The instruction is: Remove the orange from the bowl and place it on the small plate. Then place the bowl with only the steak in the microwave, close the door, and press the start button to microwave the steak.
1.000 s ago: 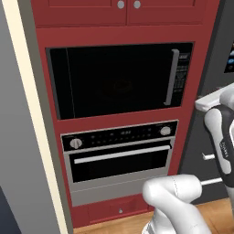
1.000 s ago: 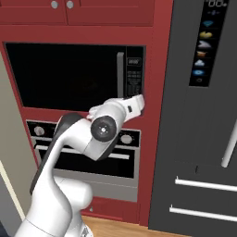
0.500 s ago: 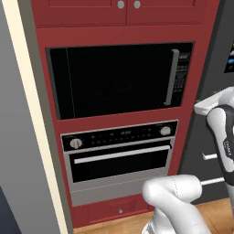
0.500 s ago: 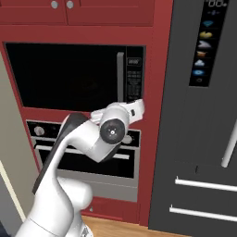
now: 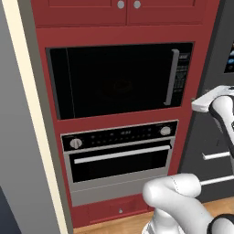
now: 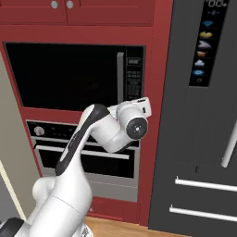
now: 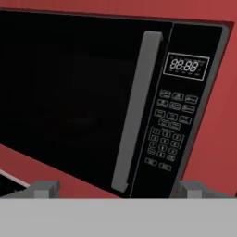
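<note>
The microwave [image 5: 119,80] is built into red cabinetry, and its black glass door [image 7: 69,92] is shut. The door's vertical silver handle [image 7: 136,111] stands just left of the button panel [image 7: 173,125], which has a lit display on top. My gripper [image 7: 118,189] is open and holds nothing; it faces the handle and panel from a short way off, a little below them. The wrist [image 6: 134,125] hovers in front of the microwave's lower right corner. The bowl with the steak shows faintly through the door glass; the orange and the small plate are out of view.
A knobbed oven [image 5: 119,155] with a horizontal handle sits right under the microwave. A tall black fridge [image 6: 203,115] with silver handles stands to the right. Red cabinet doors [image 5: 128,9] are above and a grey wall panel [image 5: 23,137] is at the left.
The wrist has swung to the right across the oven front, toward the microwave's handle side. The gripper has stayed open and the door has stayed shut.
</note>
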